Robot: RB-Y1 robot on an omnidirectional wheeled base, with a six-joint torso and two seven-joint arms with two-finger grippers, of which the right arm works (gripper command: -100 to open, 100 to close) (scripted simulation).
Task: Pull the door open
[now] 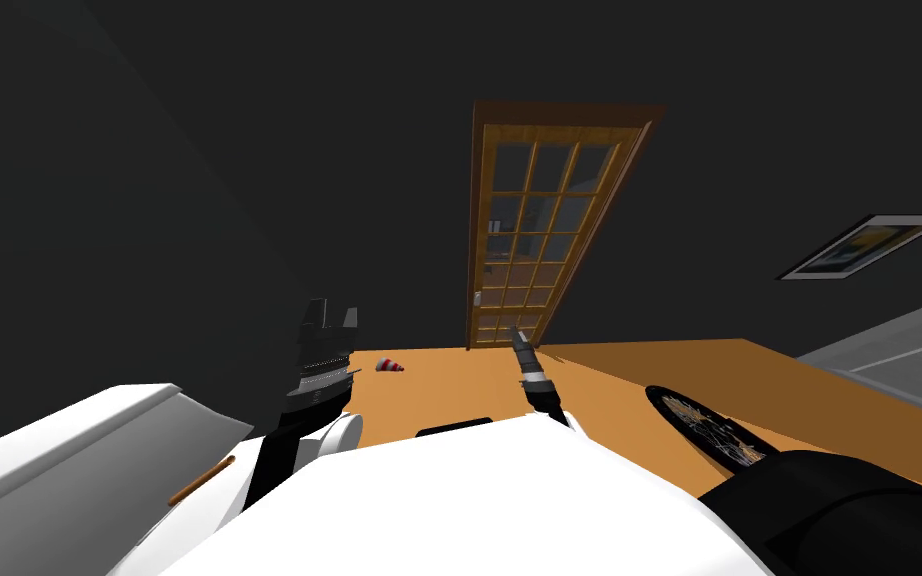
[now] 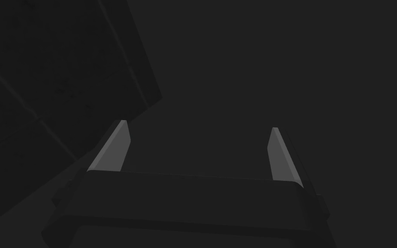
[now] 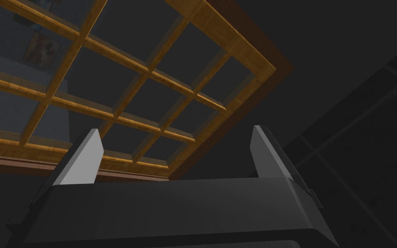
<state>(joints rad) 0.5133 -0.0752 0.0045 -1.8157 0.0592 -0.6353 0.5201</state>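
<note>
- Door [image 1: 539, 230]: honey-coloured wood, a grid of small glass panes, set in a darker brown frame in the dark wall at the far edge of the orange floor [image 1: 609, 375].
- A small pale handle [image 1: 478, 297] sits on its left edge.
- Right gripper [image 3: 174, 133] points up at the panes, well short of them, fingers apart.
- Left gripper [image 2: 200, 129] faces the dark wall, fingers apart.

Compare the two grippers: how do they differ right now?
The right gripper points at the wooden glazed door; the left gripper is raised off to the door's left. In the head view the left shows broadside, the right edge-on. Both are open, holding nothing.
</note>
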